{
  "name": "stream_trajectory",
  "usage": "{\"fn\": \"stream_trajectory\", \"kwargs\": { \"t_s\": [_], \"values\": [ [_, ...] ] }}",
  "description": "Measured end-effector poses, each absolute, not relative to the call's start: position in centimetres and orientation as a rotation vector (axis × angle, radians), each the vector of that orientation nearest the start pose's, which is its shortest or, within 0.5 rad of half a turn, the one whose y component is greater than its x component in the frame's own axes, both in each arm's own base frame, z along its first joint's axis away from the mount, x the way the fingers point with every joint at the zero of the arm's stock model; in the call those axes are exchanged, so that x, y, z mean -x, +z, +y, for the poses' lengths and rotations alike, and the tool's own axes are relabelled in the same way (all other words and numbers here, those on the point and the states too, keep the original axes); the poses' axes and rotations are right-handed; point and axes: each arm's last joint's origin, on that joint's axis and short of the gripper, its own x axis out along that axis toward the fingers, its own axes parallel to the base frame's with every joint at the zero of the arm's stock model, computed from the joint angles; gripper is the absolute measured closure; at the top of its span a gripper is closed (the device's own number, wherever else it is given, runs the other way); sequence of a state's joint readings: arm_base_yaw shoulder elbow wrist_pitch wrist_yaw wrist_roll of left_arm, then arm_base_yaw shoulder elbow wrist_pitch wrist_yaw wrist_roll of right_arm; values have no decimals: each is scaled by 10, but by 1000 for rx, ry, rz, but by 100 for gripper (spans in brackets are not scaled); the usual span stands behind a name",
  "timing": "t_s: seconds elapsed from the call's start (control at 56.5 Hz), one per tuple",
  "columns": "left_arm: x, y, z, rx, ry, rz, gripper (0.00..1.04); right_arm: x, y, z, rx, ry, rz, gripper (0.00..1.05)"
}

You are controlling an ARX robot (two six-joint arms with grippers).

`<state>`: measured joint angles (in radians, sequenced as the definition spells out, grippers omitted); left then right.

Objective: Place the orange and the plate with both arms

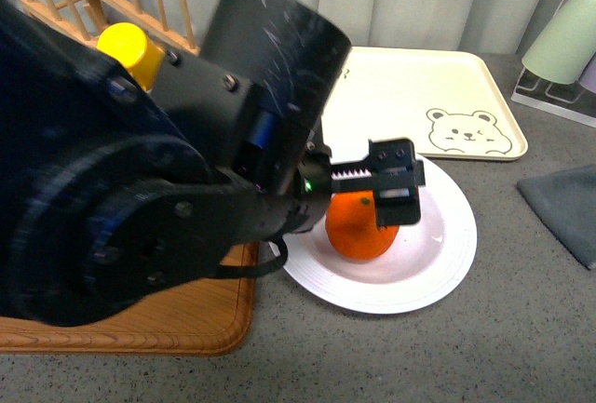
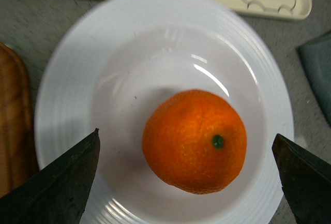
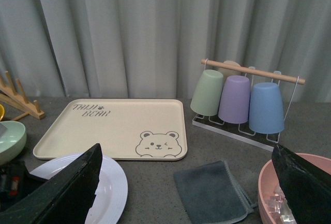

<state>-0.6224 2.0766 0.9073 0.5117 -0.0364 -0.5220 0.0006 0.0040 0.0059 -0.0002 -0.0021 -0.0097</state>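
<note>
Wooden board (image 1: 186,324) lies just left of the plate (image 1: 438,273); left gripper (image 2: 185,133) hangs over the plate, fingers (image 2: 62,182) spread wide either side of the orange (image 1: 358,231), not touching it; orange sits in the plate's well, stem dot up; grey cloth (image 1: 563,208) lies right of the plate; right gripper (image 3: 186,149) is also spread, empty.

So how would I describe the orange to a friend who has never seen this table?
Find the big cream tray with the bear drawing at the back; just in front of it lies a round white plate. The orange sits in the plate's hollow: a small, glossy, bright-orange ball with a green stem dot, unlike the yellow mug further left.
</note>
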Motion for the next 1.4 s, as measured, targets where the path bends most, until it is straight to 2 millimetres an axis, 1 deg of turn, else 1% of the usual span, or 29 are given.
{"fn": "stream_trajectory", "kwargs": {
  "t_s": [0.106, 0.159, 0.195, 0.301, 0.319, 0.407, 0.584, 0.638, 0.726, 0.815, 0.868, 0.939, 0.974, 1.045, 1.062, 1.186, 1.204, 1.257, 1.275, 1.399],
  "values": [
    [-298, 96, -205, 284, -349, 681, 6, -98, 165, 0, 10, 3, -2, 9],
    [-290, 108, -194, 288, -327, 637, 6, -98, 165, 0, 10, 3, -2, 9],
    [-281, 116, -182, 288, -301, 610, 6, -98, 165, 0, 10, 3, -2, 9],
    [-254, 129, -147, 302, -228, 561, 6, -98, 165, 0, 10, 3, -2, 9],
    [-251, 130, -144, 304, -224, 558, 6, -98, 165, 0, 10, 3, -2, 9],
    [-228, 137, -117, 312, -172, 550, 6, -98, 165, 0, 10, 2, -2, 9],
    [-185, 143, -71, 327, -53, 541, 6, -98, 165, 0, 10, 3, -2, 9],
    [-175, 144, -64, 331, -33, 535, 6, -98, 165, 0, 10, 3, -2, 9],
    [-170, 148, -60, 329, -26, 500, 7, -98, 165, 0, 10, 2, -2, 9],
    [-168, 140, -55, 218, 3, 291, 20, -98, 165, 0, 10, 3, -2, 9],
    [-160, 136, -47, 148, -2, 179, 31, -98, 165, 0, 10, 3, -2, 9],
    [-158, 148, -41, 89, -7, 90, 42, -98, 165, 0, 10, 1, -1, 9],
    [-155, 156, -37, 73, -6, 48, 49, -98, 165, 0, 10, 2, -1, 9],
    [-150, 163, -32, 47, -15, 13, 61, -98, 165, 0, 10, 2, -2, 9],
    [-150, 163, -31, 43, -15, 10, 63, -98, 165, 0, 10, 2, -2, 9],
    [-143, 165, -22, 21, -4, 9, 87, -98, 165, 0, 10, 3, -2, 9],
    [-142, 165, -22, 21, -5, 9, 88, -98, 165, 0, 10, 3, -2, 9],
    [-140, 167, -19, 18, -4, 3, 99, -98, 165, 0, 10, 2, -2, 9],
    [-139, 167, -19, 19, -6, 1, 101, -98, 165, 0, 10, 2, -2, 9],
    [-133, 171, -14, 13, -5, -17, 101, -98, 165, 0, 10, 2, -2, 9]
  ]
}}
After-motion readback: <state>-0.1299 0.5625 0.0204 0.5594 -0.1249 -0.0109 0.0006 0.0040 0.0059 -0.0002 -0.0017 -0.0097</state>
